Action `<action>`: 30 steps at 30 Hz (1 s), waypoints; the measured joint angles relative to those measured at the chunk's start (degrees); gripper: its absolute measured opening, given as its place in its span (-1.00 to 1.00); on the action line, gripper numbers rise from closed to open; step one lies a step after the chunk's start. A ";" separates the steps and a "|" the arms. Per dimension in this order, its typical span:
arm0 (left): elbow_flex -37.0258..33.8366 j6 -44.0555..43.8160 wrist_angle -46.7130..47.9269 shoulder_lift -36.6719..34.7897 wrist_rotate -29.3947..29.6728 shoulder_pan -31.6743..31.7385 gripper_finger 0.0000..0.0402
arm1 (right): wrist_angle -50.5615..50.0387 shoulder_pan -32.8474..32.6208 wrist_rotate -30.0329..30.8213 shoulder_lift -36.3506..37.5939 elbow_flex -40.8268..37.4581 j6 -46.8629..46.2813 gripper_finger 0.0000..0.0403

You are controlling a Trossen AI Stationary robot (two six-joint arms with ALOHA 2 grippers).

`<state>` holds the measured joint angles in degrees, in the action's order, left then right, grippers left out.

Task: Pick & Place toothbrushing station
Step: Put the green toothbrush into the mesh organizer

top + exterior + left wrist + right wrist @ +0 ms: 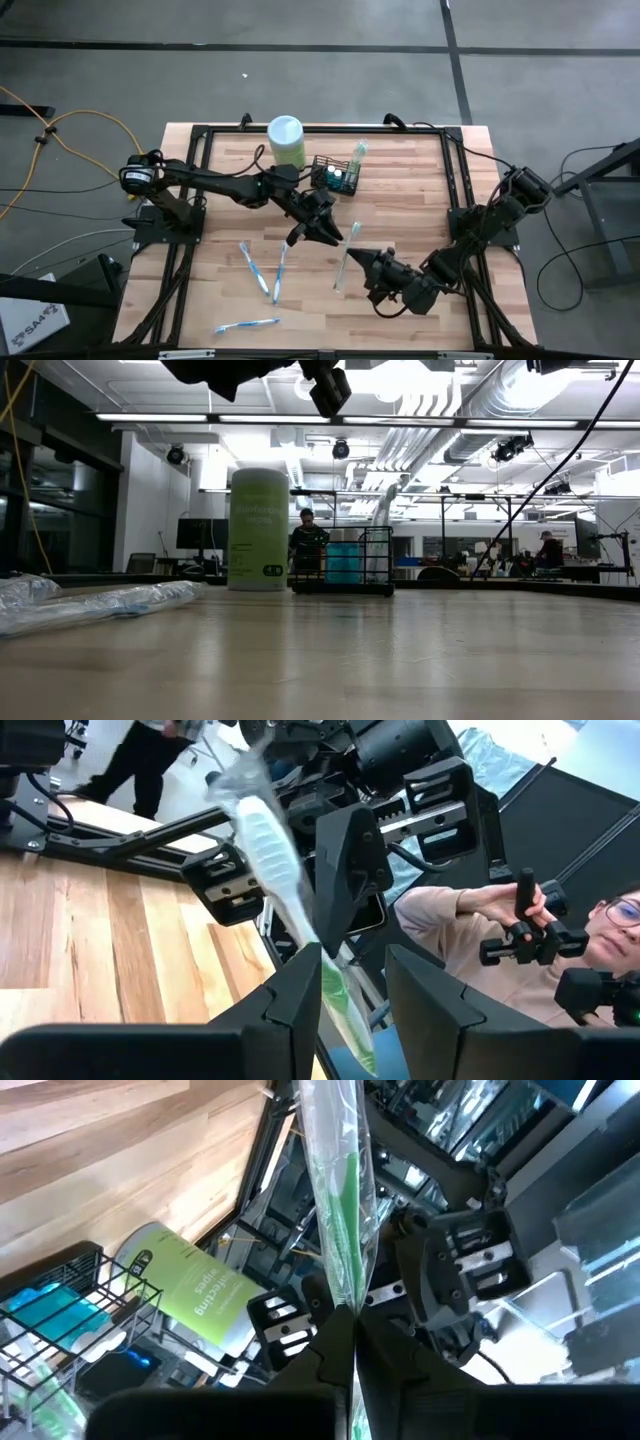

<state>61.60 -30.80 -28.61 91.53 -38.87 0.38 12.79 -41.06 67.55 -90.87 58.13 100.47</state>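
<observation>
High view: only right gripper gripping wrapped green toothbrush (pixel 347 250) just front of caddy (pixel 335 174); three toothbrushes (pixel 262 272) still lying farther front.

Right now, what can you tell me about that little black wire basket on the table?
The black wire basket is a small rectangular caddy of thin mesh with compartments. It stands upright on the wooden table near the far edge, just beside the pale green canister. Something teal-blue sits inside one compartment, and a wrapped toothbrush pokes up out of it at the side away from the canister. No gripper touches it.
</observation>
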 joint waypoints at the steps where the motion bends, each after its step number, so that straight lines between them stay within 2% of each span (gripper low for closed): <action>1: 0.00 0.15 0.01 0.00 0.02 0.00 -0.45 | 0.31 0.00 -0.26 0.00 0.00 0.70 -0.98; 10: 0.00 0.63 -0.05 0.02 1.46 0.00 -0.45 | 5.96 0.96 -3.59 0.00 0.00 4.39 -0.98; 20: 0.00 0.83 -0.14 0.02 1.64 -0.17 -0.45 | 5.93 4.03 -8.15 0.00 0.00 4.34 -0.98; 30: 0.00 1.09 -0.12 0.02 1.66 -0.17 -0.45 | 5.93 5.22 -9.27 0.00 0.00 4.18 -0.98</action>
<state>61.60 -29.72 -28.73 91.55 -37.21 0.21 18.72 -35.83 58.28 -90.87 58.13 104.65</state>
